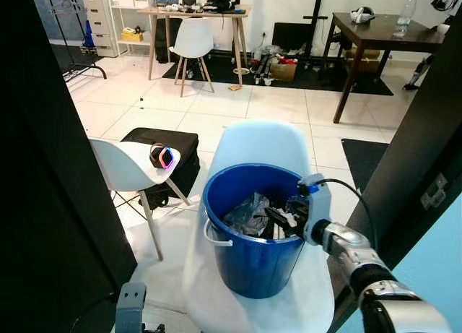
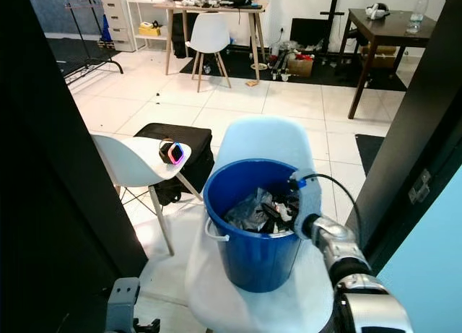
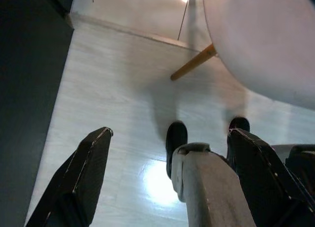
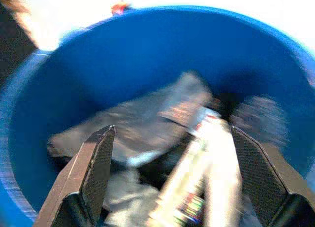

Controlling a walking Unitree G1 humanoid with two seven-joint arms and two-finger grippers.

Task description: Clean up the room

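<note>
- At the near edge, low beside the chair: left end effector (image 3: 167, 182) hangs idle over the tiled floor (image 3: 123, 104), fingers spread wide with nothing between them. Judged parked so as not to foul the working arm.
- On the seat of the near white chair (image 1: 260, 149): blue bucket (image 1: 249, 257) stands upright, white handle (image 1: 215, 238) folded down against its wall. Raised on the seat, its mouth is probably within arm reach without bending.
- At the bucket's right rim: right end effector (image 4: 170, 173) sits over the open mouth, fingers wide apart. Wrist view is blurred; a pale printed wrapper (image 4: 197, 182) lies between the fingers, but whether it is loose or touching a finger cannot be told. No grip visible.
- Inside the bucket: crumpled grey and dark litter (image 1: 253, 216), filling the lower part. The collected rubbish is in the bucket; judged a drop-off step of the cleanup.
- Left of the bucket, just beyond: second white chair (image 1: 126, 167) carrying a small dark device with a coloured rim (image 1: 162, 157); a black bag (image 1: 170, 149) on the floor behind it, touching or nearly so.
- Far side of room: white bench (image 1: 195, 14) with a white chair (image 1: 193, 40) tucked under, dark wooden bench (image 1: 375, 31) bearing a bottle (image 1: 406, 14), clutter (image 1: 274, 64) on the floor between them. Likely remaining pickup targets.
</note>
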